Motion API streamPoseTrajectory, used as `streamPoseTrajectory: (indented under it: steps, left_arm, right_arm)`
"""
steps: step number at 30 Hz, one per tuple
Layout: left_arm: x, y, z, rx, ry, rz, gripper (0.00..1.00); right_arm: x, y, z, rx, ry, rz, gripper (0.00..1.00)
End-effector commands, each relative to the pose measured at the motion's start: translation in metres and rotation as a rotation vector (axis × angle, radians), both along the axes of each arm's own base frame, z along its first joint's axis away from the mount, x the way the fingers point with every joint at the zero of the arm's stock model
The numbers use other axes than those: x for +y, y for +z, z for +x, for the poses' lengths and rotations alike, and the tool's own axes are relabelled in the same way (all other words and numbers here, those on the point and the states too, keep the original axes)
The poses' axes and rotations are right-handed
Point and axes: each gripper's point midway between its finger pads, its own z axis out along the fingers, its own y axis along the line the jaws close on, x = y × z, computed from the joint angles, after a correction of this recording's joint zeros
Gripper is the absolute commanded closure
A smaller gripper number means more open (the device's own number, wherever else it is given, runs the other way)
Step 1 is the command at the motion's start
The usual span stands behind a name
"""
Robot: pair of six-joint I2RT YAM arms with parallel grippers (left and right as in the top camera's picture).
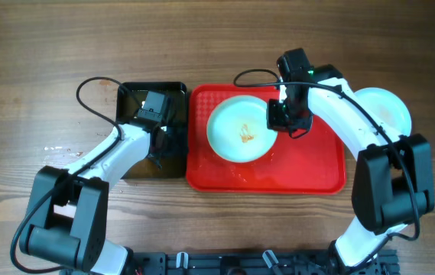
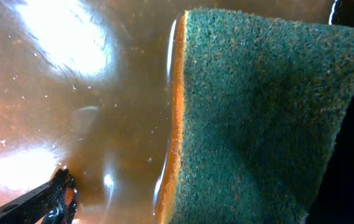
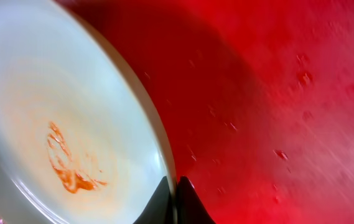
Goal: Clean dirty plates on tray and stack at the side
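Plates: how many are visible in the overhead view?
2. One sauce-smeared plate is held over the red tray; a second plate sits on the table beyond the tray's right edge, partly behind the right arm. More may be stacked beneath it.

The left arm [image 1: 102, 160] rises from its base at the near left and reaches far and rightward, its white forearm slanting up to a black wrist. The left gripper [image 1: 154, 114] points straight down. In the wrist view only one dark fingertip [image 2: 57, 198] shows, low at the left edge, so the jaws stand apart. The right arm [image 1: 358, 126] climbs from the near right, bends at a far elbow and sweeps leftward, wrist turned down. The right gripper [image 1: 280, 116] points down too, and its two fingertips [image 3: 164, 205] are pressed together on the right-hand rim of a plate [image 3: 52, 93].
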Motion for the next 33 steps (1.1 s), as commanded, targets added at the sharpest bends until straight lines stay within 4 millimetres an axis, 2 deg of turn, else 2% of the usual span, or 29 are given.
streamPoseTrajectory:
  steps: [1,5,8,21,29,33]
  left_arm:
    - [-0.013,0.003,-0.001,0.002,-0.022,-0.055,0.00]
    - [-0.013,0.003,-0.001,0.002,-0.022,-0.055,0.00]
    - [-0.013,0.003,-0.001,0.002,-0.022,-0.055,0.00]
    - [-0.013,0.003,-0.001,0.002,-0.022,-0.055,0.00]
    - [-0.013,0.003,-0.001,0.002,-0.022,-0.055,0.00]
    - [-0.019,0.008,0.017,-0.075,-0.024,-0.080,0.00]
  right_arm:
    - [-0.012,-0.004,-0.017,0.052,0.008,-0.061,0.96]
    - [-0.018,-0.022,-0.036,0.103,0.007,-0.076,0.96]
    - [-0.019,-0.030,-0.040,0.104,0.008,-0.076,0.96]
    - [-0.015,-0.030,-0.029,0.060,0.008,-0.062,0.96]
    - [-0.015,-0.030,-0.029,0.061,0.008,-0.062,0.96]
    - [-0.015,-0.031,-0.027,0.049,0.009,-0.060,0.96]
